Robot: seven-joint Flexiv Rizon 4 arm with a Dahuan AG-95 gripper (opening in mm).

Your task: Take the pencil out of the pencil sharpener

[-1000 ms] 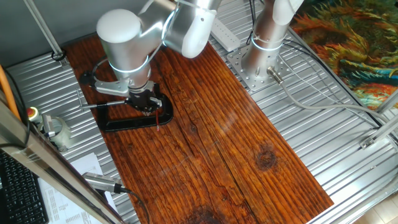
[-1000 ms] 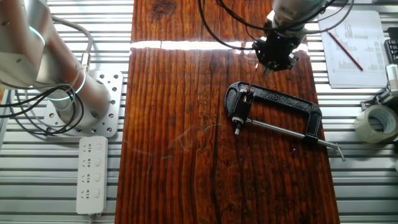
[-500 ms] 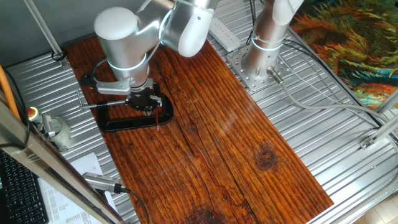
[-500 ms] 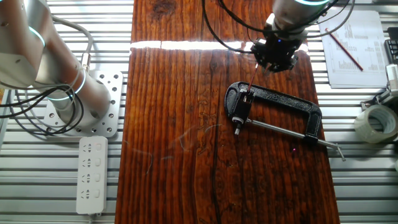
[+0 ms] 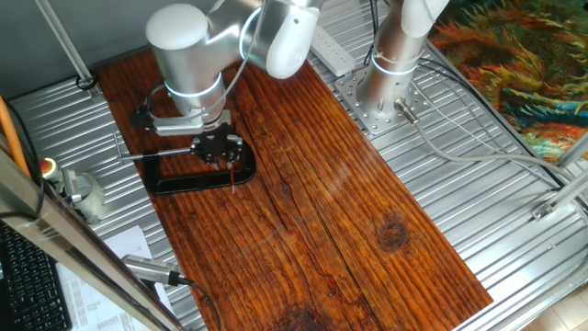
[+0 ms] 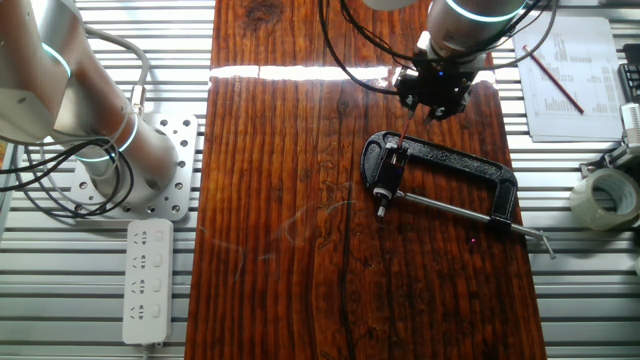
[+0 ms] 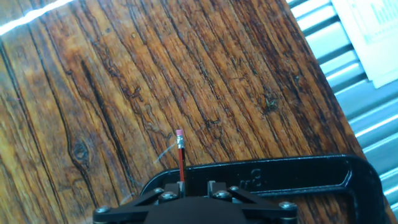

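The thin red pencil (image 7: 180, 158) points away from me over the wood, its eraser end farthest from my hand. Its lower end runs down between my gripper's (image 7: 194, 186) fingers, close to the left finger (image 7: 169, 186). The jaws stand apart with a gap and do not pinch it. In the other fixed view the pencil (image 6: 402, 137) leans up from the tiny whitish pencil sharpener (image 6: 397, 155), which sits in the black clamp's (image 6: 450, 160) mouth. The gripper (image 6: 432, 92) hovers just above the pencil's top. The sharpener is hidden in the hand view. The gripper (image 5: 219, 147) sits above the pencil (image 5: 234, 175).
The clamp's long silver screw rod (image 6: 450, 208) lies across the wooden board (image 6: 290, 250). A tape roll (image 6: 605, 195) and a paper sheet with a red pen (image 6: 560, 75) lie on the metal table at the right. A power strip (image 6: 147, 280) lies at the left.
The gripper has shifted a little sideways above the clamp, toward the pencil's top. Pencil, sharpener and clamp have not moved.
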